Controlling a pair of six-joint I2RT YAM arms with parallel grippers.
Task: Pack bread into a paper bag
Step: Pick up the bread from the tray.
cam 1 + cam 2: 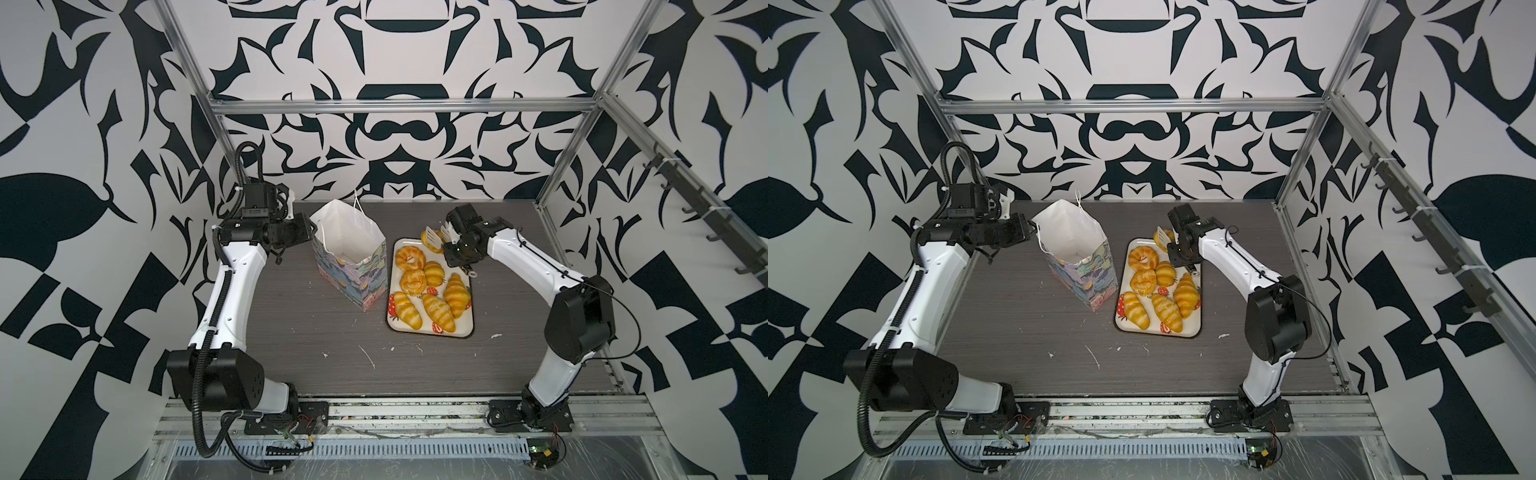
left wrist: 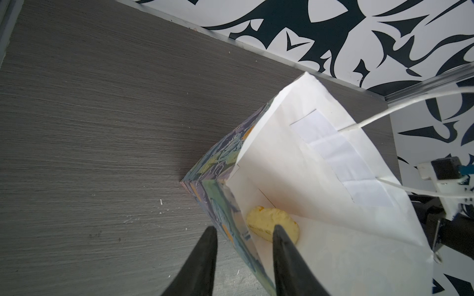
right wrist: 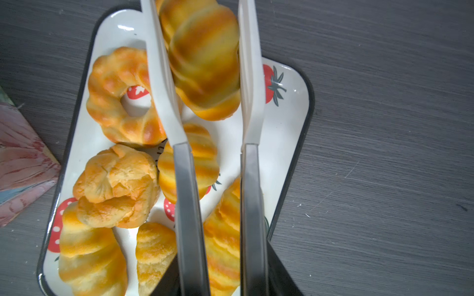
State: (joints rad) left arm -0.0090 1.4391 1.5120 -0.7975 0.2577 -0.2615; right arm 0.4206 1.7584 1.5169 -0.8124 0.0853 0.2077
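Observation:
The paper bag (image 1: 353, 270) stands open left of the tray, white inside and floral outside. My left gripper (image 2: 243, 230) straddles its side wall at the rim, one finger inside and one outside, with a gap to the paper. One pale yellow bread (image 2: 261, 220) lies at the bag's bottom. Several golden croissants and ring buns (image 1: 410, 257) lie on the strawberry tray (image 1: 467, 328). My right gripper (image 3: 220, 256) is shut on white-tipped metal tongs (image 3: 183, 179). The tongs clamp a ridged bread (image 3: 202, 64) just above the tray's far end (image 1: 428, 243).
The dark wood-grain table (image 1: 311, 340) carries small white specks. The bag's white cord handles (image 2: 410, 105) stick up near the back wall. Aluminium frame posts (image 1: 557, 174) border the table's right and back edges.

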